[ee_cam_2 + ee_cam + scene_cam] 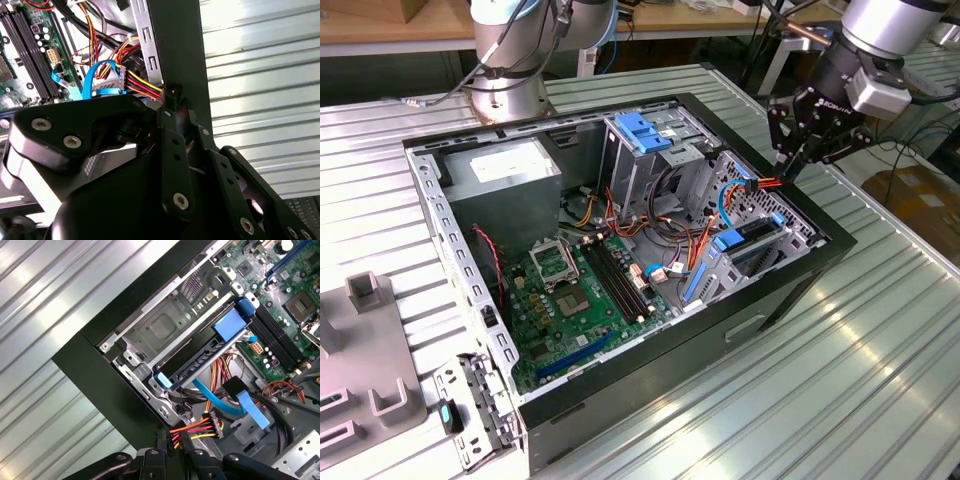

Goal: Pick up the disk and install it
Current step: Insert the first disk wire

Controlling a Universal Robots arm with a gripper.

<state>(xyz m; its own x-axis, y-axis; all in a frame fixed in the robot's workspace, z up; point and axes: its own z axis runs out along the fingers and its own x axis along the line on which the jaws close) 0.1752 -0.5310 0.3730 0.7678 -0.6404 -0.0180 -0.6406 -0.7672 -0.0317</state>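
A: While the claw [798, 158] hangs over the case rim, where do you place the disk [752, 238]?

B: It looks to be lying in the low bay at the corner of the computer case [790, 290], on the exterior view's right. In the first wrist view it shows as a dark slab [197, 365] with a blue tab at each end, inside the metal bay.

A: And the claw's state?

B: Clenched, I judge, on the end of the power cable [195, 429]. In both wrist views the red, orange and yellow wires run straight in between the fingertips, just beside the black rim. The claw holds the cable, not the disk.

A: What could go wrong?

B: The wires are short and look fairly taut, so a pull away from the case could strain them or slip the plug out of the grip. The blue data cable [215, 400] loops just beside them and could snag. The claw's linkage sits close to the rim, so a careless tilt could knock it. If the plug meets the disk at an angle, it could jam or bend rather than seat.

A: Anything else nearby?

B: The motherboard [580, 290] is well apart from the claw, and the ribbed metal counter [880, 380] carries the case.
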